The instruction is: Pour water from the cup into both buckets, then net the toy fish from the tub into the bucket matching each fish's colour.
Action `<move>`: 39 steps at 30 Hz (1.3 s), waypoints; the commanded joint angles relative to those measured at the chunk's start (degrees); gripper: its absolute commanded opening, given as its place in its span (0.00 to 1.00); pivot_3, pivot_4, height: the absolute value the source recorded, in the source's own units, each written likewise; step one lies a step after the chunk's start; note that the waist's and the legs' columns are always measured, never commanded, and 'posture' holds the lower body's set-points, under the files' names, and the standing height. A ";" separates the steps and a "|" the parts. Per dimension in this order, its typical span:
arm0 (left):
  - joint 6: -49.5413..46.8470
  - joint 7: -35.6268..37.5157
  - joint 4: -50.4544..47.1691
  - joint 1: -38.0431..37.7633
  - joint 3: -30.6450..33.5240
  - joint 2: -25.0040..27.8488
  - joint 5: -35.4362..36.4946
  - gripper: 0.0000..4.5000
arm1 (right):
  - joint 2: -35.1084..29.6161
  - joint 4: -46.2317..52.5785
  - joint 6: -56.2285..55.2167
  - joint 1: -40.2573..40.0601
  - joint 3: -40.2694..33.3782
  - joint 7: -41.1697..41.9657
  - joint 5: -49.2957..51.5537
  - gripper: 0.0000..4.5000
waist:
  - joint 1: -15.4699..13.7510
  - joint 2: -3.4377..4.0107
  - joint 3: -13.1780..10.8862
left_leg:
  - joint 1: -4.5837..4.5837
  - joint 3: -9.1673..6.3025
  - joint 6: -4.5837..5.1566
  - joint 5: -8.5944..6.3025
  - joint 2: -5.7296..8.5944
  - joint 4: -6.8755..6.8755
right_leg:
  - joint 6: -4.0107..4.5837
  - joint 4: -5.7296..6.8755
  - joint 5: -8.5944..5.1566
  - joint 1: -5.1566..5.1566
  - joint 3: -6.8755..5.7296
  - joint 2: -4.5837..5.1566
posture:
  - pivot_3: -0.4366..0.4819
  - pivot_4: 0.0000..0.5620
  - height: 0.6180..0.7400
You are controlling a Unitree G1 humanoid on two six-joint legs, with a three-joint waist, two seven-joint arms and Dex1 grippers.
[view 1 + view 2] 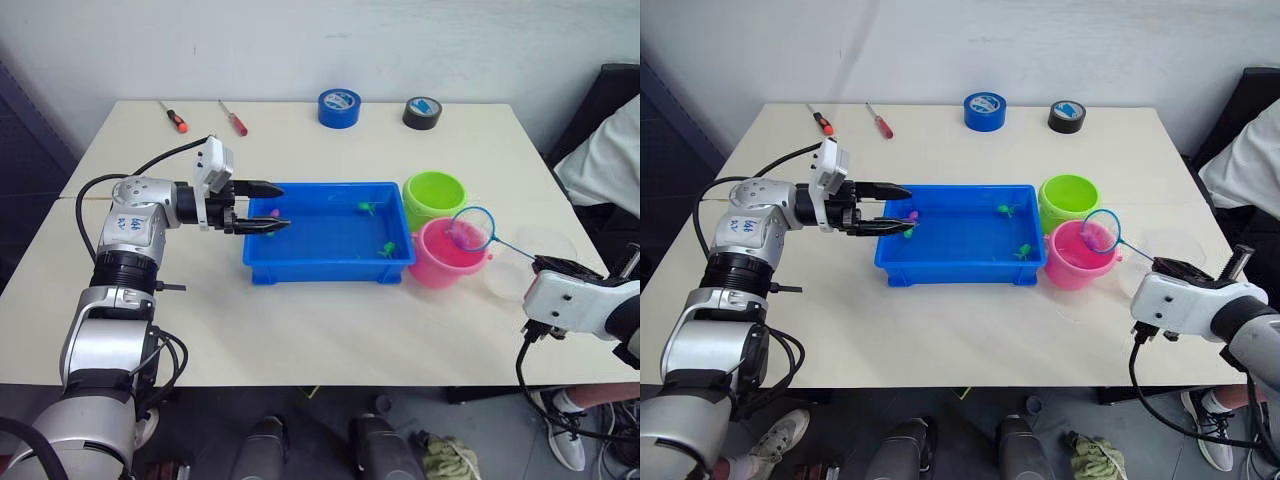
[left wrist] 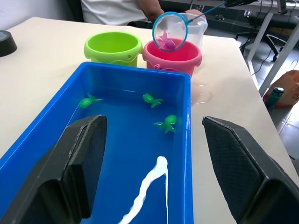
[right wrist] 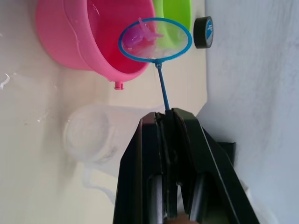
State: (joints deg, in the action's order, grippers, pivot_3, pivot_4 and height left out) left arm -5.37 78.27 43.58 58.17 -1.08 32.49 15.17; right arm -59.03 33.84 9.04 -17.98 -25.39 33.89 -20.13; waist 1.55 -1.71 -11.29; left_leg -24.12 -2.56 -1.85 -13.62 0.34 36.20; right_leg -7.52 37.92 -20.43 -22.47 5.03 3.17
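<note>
— What are we holding?

— Our right gripper (image 3: 169, 114) is clamped on the thin stick of the net (image 3: 155, 39). The stick runs from the gripper at the table's right edge up and leftward toward the middle of the table, and the hoop at its far end hangs over the pink bucket (image 1: 443, 254), with a pink fish (image 2: 166, 41) lying in the mesh.

— And our left gripper (image 1: 268, 206)?

— It hangs with its fingers spread apart and holds nothing. It sits over the left end of the blue tub (image 1: 330, 266) and points to the right along the tub's long side.

— What is in the tub?

— We see green fish (image 2: 154, 99) in the water, toward the end nearest the buckets, and a pink and a green one at the left end. The tub's long side runs left to right across the table (image 1: 300, 330).

— Where do the buckets stand?

— Just beside the tub's right end, the green bucket (image 1: 434, 195) behind the pink one. The clear cup (image 1: 525, 262) stands to the right of the pink bucket, near our right gripper.

— And the room?

— A pale table against a white wall. Along its far edge lie two red-handled screwdrivers (image 1: 173, 117), a blue tape roll (image 1: 339, 107) and a black tape roll (image 1: 422, 113). A person in a white top (image 1: 610, 165) sits at the right.
</note>
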 commanded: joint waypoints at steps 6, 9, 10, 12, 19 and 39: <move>-0.43 1.38 -2.30 0.84 0.86 0.65 0.25 0.80 | 5.31 -2.18 -11.82 -2.91 0.32 -10.36 -14.50 0.00 | -0.02 0.00 0.00 | 0.02 -0.01 -0.03 0.02 0.00 0.02 | 0.00 0.05 0.00 0.00 0.01 -0.03 | 0.48 0.27 0.95; -0.42 1.36 -2.36 0.72 0.89 0.73 0.23 0.80 | 6.92 -2.79 -13.97 -3.21 0.20 -13.25 -18.84 0.00 | 0.03 0.00 0.00 | 0.03 -0.01 -0.03 0.03 0.00 0.03 | 0.00 0.08 0.00 0.01 0.01 -0.03 | 0.48 0.27 0.95; -0.41 1.35 -2.38 0.69 0.89 0.73 0.22 0.80 | 7.22 -3.04 -14.64 -3.23 0.27 -14.03 -19.95 0.00 | 0.06 0.00 0.00 | 0.03 0.00 -0.03 0.03 0.00 0.03 | 0.00 0.09 0.00 0.01 0.01 -0.03 | 0.48 0.27 0.95; -0.40 1.30 -2.42 0.66 0.91 0.74 0.21 0.80 | 7.79 -3.39 -15.76 -3.21 0.31 -14.96 -21.39 0.00 | 0.03 0.00 0.00 | 0.05 0.00 -0.04 0.04 0.00 0.04 | 0.00 0.12 0.00 0.01 0.01 -0.06 | 0.48 0.27 0.95; -0.36 1.09 -2.13 0.75 1.00 0.93 0.10 0.80 | 10.67 -3.40 -21.94 -6.09 -0.76 -22.48 -29.33 0.00 | -0.01 0.00 0.01 | 0.05 0.00 -0.06 0.06 0.03 0.05 | 0.00 0.16 0.00 0.02 0.00 -0.06 | 0.48 0.27 0.95; 1.22 -5.36 1.60 -0.99 5.53 9.30 -1.08 0.80 | 14.45 1.36 -7.26 21.41 8.50 -4.48 -7.90 0.00 | 1.69 -0.03 -0.01 | 1.02 -0.02 -0.17 0.14 -0.05 -0.04 | 0.08 0.44 -0.04 0.80 0.06 -0.29 | 0.48 0.27 0.95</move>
State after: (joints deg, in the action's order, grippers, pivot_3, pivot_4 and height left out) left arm -4.89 74.03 44.99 57.58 2.54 40.34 14.36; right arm -45.44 33.14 -2.16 1.71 -18.32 26.54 -31.46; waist 3.24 -1.74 -11.30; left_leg -22.98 -2.63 -2.05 -13.50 0.24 36.14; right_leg -7.41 38.25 -20.45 -21.50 5.09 2.71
